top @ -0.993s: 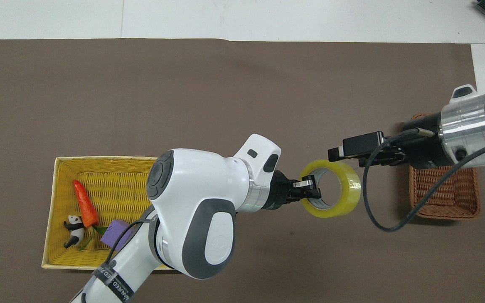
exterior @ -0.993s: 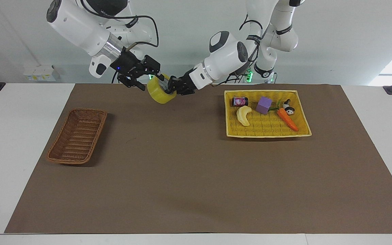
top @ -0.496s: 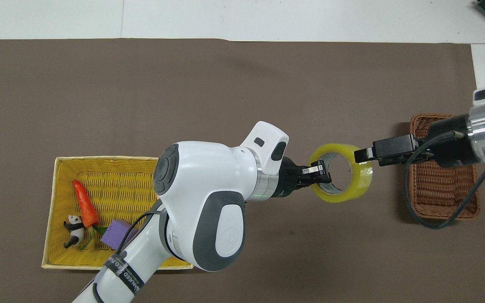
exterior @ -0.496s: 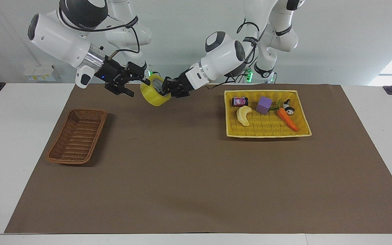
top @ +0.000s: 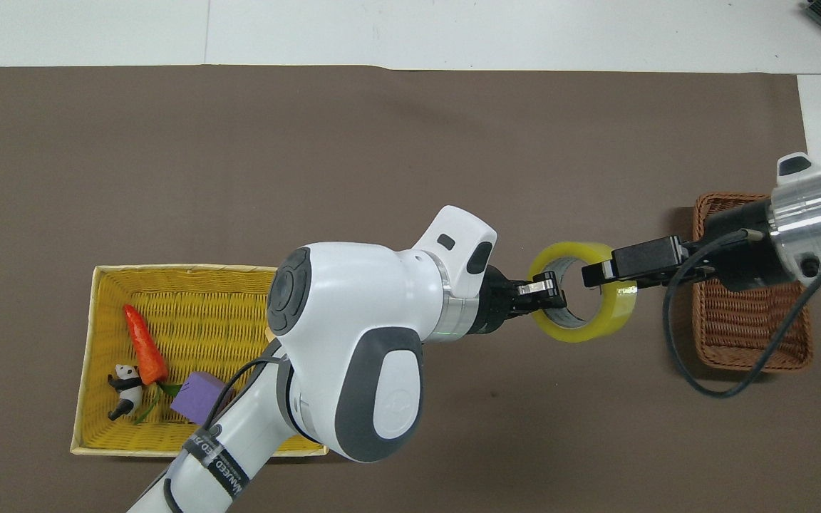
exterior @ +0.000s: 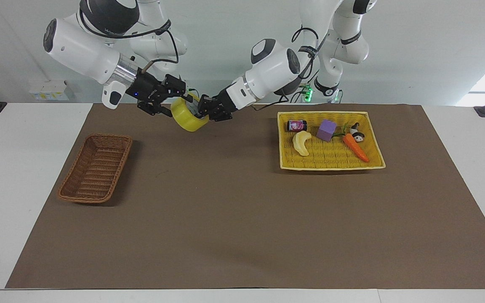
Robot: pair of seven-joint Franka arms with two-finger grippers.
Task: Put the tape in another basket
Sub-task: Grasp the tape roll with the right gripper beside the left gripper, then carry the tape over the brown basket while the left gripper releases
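Hanging in the air over the brown mat, the tape (exterior: pixel 188 118) is pinched at its rim by the left gripper (top: pixel 547 291) fingers; the right gripper (top: pixel 599 271) fingers straddle its other wall, spread.

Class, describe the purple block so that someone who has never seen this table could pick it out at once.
Find the yellow basket at the left arm's end of the table. The purple block sits in it beside the small can, nearer the robots than the carrot. It is the only purple, square-edged thing there.
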